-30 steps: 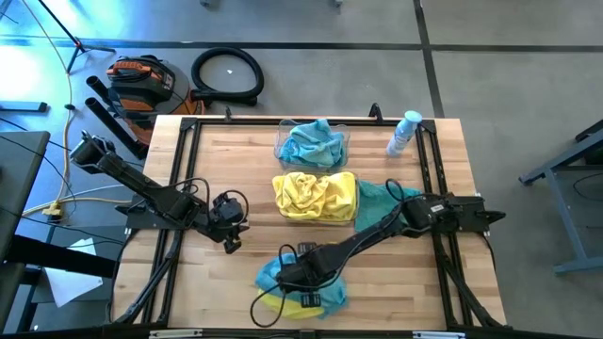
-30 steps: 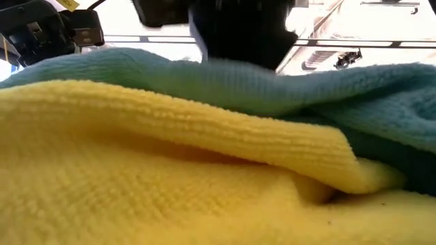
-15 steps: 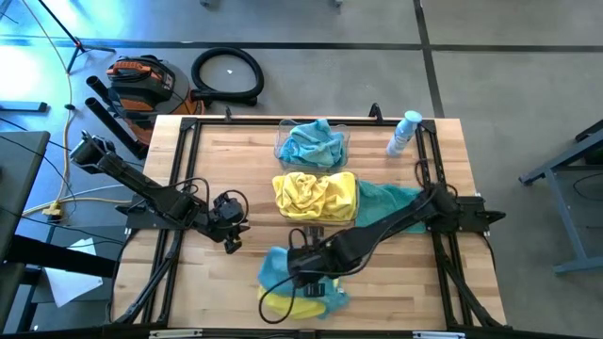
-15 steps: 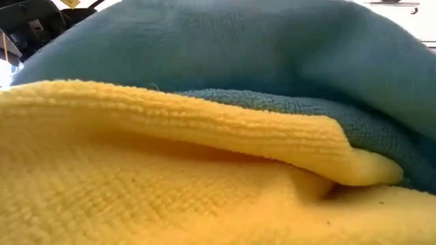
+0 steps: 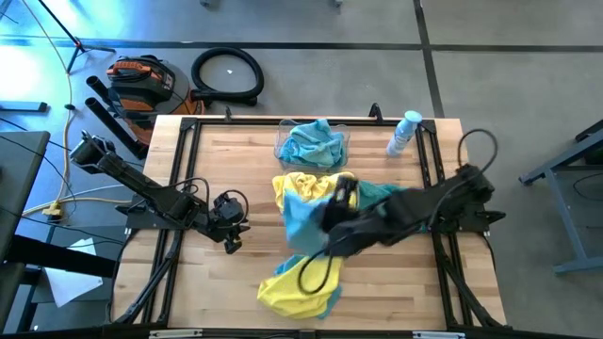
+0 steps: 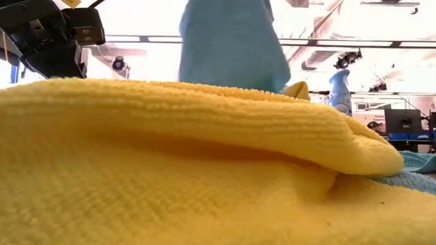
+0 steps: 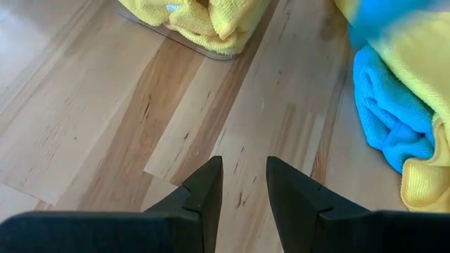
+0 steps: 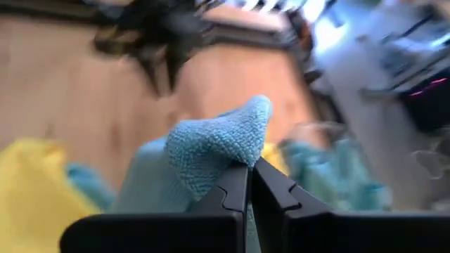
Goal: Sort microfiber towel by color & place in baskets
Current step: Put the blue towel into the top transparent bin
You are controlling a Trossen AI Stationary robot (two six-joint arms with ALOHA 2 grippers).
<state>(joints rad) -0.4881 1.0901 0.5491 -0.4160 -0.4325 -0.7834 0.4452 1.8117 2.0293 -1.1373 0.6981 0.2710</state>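
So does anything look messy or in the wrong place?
Yes. A teal-blue towel lies loose on the table beside the basket of yellow towels, touching it, not in the basket of blue towels. A yellow towel is crumpled near the front edge. The right gripper holds another blue towel aloft.

The lifted towel (image 5: 303, 221) was teal-blue, as were the cloths in the far clear basket (image 5: 280, 148) and the one spread at the right (image 5: 391, 196). The near basket's cloths (image 5: 316, 191) were bright yellow — so was the crumpled towel at the front (image 5: 292, 294), with a blue fold beside it. The table (image 5: 217, 160) showed pale wood planks with darker streaks; both arms were black — the bottle (image 5: 403, 132) clear, blue-capped
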